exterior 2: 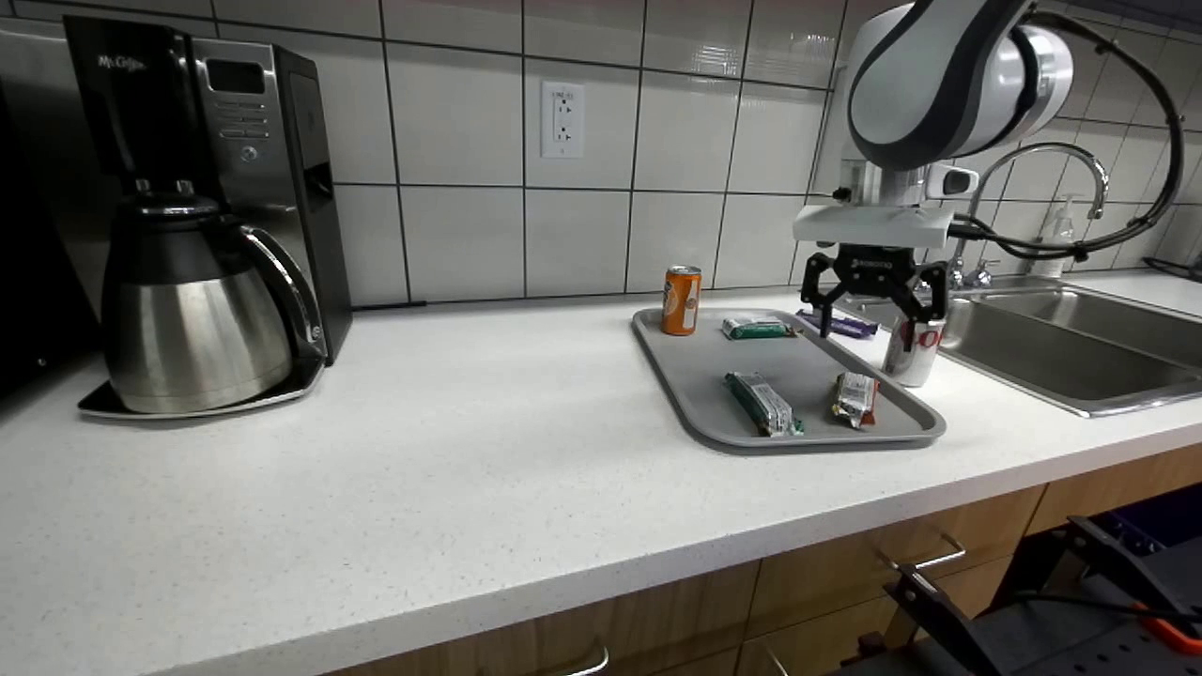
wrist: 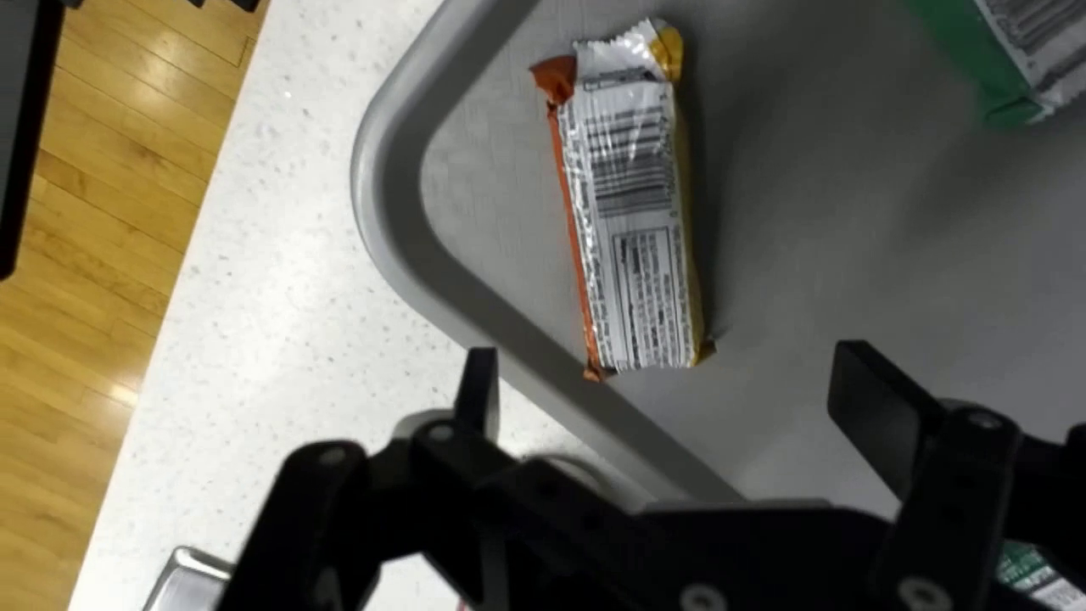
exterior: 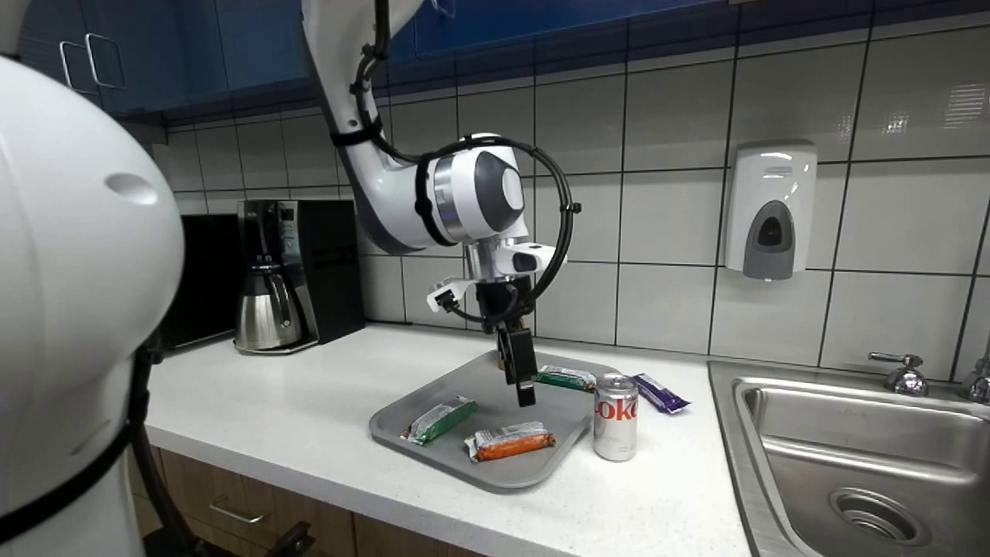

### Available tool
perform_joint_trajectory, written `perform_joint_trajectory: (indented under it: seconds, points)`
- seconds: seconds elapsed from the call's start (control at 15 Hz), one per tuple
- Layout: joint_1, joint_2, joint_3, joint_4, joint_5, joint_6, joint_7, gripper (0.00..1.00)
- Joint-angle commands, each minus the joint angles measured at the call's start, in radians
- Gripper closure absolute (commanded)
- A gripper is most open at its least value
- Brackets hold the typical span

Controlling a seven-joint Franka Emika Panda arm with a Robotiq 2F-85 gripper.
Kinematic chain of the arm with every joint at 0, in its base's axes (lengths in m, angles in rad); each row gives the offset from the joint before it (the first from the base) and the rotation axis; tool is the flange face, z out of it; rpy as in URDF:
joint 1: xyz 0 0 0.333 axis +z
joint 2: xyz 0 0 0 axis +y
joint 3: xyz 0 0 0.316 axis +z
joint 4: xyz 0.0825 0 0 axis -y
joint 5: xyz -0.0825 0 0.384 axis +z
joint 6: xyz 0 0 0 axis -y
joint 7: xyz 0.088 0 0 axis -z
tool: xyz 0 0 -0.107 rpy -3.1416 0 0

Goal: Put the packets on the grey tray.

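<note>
The 2 fingers [wrist: 479,382] of the gripper [exterior 2: 867,338] are spread wide, and nothing is pinched between them. The gripper is held in the air, tips down, above the tray [exterior 2: 704,371]; in an exterior view the Coke can [exterior 2: 920,361] is partly hidden by 1 finger. In the wrist view the orange packet [wrist: 632,204] is seen just ahead of the gap between the fingertips and lower than them, laid on the tray near a rounded corner with its barcode turned up. The front green packet [exterior: 441,420] is laid beside it, apart, and the back green packet [exterior: 568,377] is laid farther back on the tray. The purple packet [exterior: 659,394] is laid on the counter [exterior: 332,387], just beside the tray; whether the 2 are in contact cannot be told.
</note>
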Motion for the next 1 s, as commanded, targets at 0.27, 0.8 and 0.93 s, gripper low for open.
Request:
perform_joint_trajectory:
  seconds: [0.27,0.8,0.93]
  points:
    - [-0.063,-0.032,0.007,0.175,0.105,-0.166,-0.083,0.00]
    - [-0.120,0.048,-0.027,0.339,0.156,-0.199,-0.106,0.00]
    - [-0.133,0.084,-0.039,0.379,0.175,-0.201,-0.112,0.00]
